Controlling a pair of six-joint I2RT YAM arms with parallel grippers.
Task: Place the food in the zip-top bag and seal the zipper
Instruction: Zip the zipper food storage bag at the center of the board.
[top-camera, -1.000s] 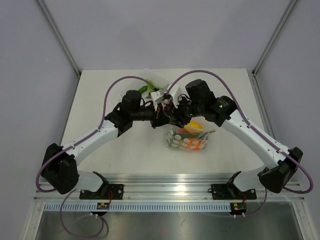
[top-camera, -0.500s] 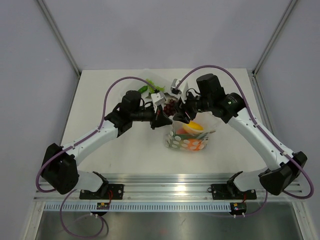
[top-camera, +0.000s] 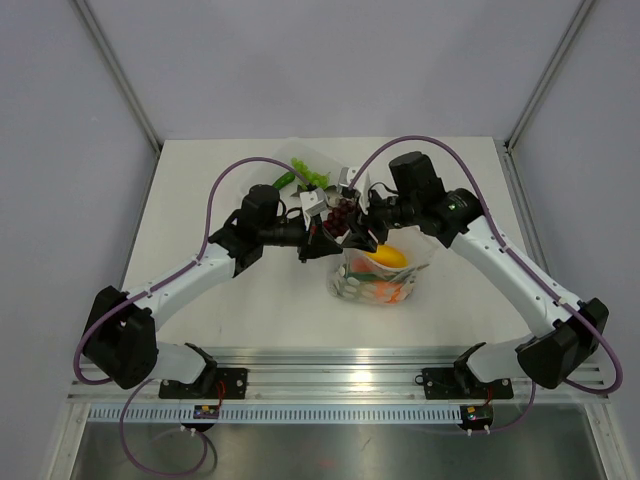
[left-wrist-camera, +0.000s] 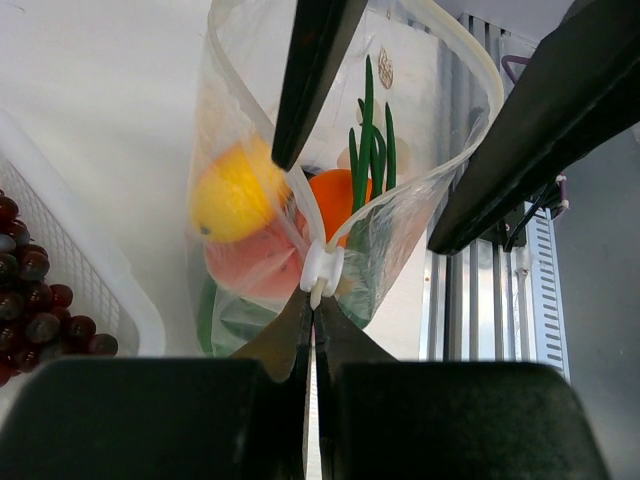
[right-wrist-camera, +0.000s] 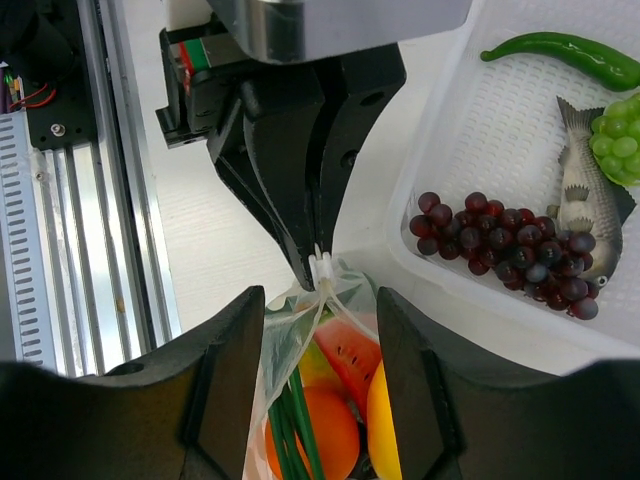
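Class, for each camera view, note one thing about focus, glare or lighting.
Top external: even light, with glare on the metal rail. Left wrist: own jaws blurred, the zip-top bag sharp. Right wrist: own jaws soft, grapes crisp.

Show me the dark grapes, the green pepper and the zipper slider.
dark grapes (right-wrist-camera: 505, 245), right wrist view, middle of the bunch.
green pepper (right-wrist-camera: 570, 50), right wrist view, middle of its body.
zipper slider (left-wrist-camera: 321, 272), left wrist view, white clip body.

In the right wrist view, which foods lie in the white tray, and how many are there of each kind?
Green pepper: 1
Fish: 1
Bunch of green grapes: 1
Bunch of dark grapes: 1
Total: 4, in the part of the white tray that this view shows.
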